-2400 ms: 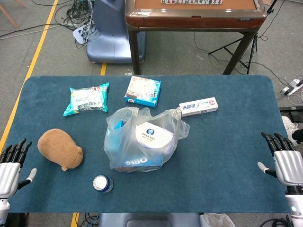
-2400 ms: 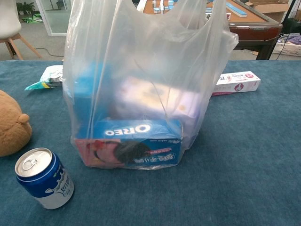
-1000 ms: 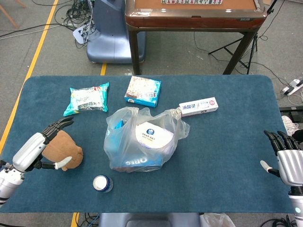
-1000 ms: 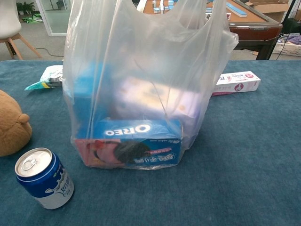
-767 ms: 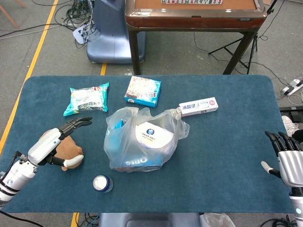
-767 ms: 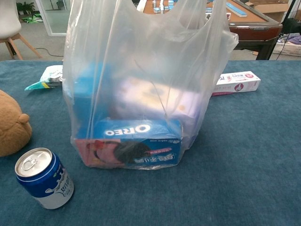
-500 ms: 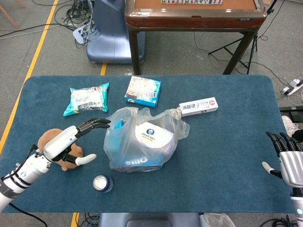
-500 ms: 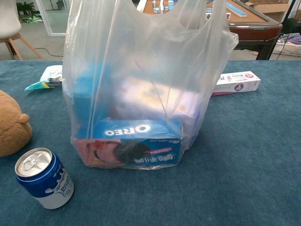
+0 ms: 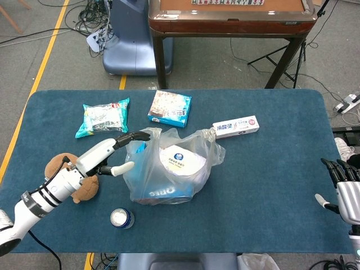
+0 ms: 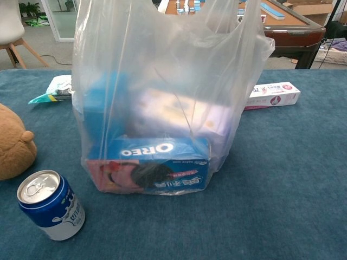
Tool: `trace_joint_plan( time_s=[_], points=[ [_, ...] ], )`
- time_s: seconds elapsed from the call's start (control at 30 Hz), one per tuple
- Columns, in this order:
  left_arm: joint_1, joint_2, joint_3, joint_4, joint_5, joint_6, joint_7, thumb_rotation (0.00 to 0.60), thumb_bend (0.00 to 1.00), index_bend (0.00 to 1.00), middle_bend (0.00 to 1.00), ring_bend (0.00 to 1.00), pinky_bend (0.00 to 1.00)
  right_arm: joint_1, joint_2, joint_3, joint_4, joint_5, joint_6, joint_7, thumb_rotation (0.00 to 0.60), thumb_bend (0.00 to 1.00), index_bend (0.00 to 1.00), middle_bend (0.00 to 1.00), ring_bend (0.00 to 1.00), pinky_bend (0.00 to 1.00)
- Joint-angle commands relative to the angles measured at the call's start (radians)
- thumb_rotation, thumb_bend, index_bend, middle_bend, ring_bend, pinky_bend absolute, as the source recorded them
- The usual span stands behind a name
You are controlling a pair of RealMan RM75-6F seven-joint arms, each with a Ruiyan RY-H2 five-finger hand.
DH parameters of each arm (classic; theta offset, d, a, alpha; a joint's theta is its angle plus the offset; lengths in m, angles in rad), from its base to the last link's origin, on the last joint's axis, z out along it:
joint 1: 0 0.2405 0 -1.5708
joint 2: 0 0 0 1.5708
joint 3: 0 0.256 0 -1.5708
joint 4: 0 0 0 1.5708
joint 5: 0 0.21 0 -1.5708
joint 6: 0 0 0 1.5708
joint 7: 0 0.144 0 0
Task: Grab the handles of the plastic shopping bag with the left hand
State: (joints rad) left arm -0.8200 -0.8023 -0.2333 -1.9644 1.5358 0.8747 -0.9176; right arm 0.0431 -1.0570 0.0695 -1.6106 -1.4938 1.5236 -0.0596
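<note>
Desk (image 9: 270, 169): dark teal cloth. Shopping bag (image 9: 169, 169): clear, bluish plastic; blue Oreo box (image 10: 157, 165) inside. Plush toy (image 9: 56, 166): brown. Can (image 10: 49, 206): blue and white. Toothpaste box (image 9: 236, 126): white. Snack packet (image 9: 104, 117): turquoise.

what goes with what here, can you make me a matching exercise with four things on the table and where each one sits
Things:
1. toothpaste box
2. drink can
3. plush toy
4. left hand

Places:
A. at the near edge, in front of the plastic shopping bag
B. reaching over from the bag's left side, fingers spread
C. partly under the left forearm
D. just beyond the bag's far right corner

Pairs: 1-D, 2-A, 3-C, 4-B
</note>
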Motion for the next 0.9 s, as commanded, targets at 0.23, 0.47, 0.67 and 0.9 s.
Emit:
trace_joint_plan(
  time_s=[0.23, 0.47, 0.67, 0.9],
  points=[
    [-0.086, 0.020, -0.046, -0.044, -0.036, -0.119, -0.169, 0.139, 0.20, 0.19, 0.14, 0.14, 0.04, -0.002, -0.002, 0.000, 0.021, -0.001, -0.001, 0.026, 0.600, 0.13, 0.13, 0.21, 0.11, 0.21],
    [-0.140, 0.013, -0.078, -0.039, -0.042, -0.178, -0.290, 0.137, 0.20, 0.19, 0.14, 0.14, 0.04, -0.006, -0.007, -0.001, 0.039, 0.004, -0.003, 0.047, 0.600, 0.13, 0.13, 0.21, 0.11, 0.21],
    [-0.182, -0.015, -0.088, -0.017, -0.044, -0.224, -0.345, 0.140, 0.20, 0.19, 0.14, 0.15, 0.04, -0.010, -0.008, 0.000, 0.050, 0.008, 0.000, 0.059, 0.600, 0.13, 0.13, 0.21, 0.11, 0.21],
    [-0.228, -0.078, -0.082, 0.031, -0.062, -0.276, -0.329, 0.155, 0.20, 0.19, 0.14, 0.15, 0.04, -0.015, -0.009, -0.001, 0.062, 0.010, 0.001, 0.073, 0.600, 0.13, 0.13, 0.21, 0.11, 0.21]
  ],
)
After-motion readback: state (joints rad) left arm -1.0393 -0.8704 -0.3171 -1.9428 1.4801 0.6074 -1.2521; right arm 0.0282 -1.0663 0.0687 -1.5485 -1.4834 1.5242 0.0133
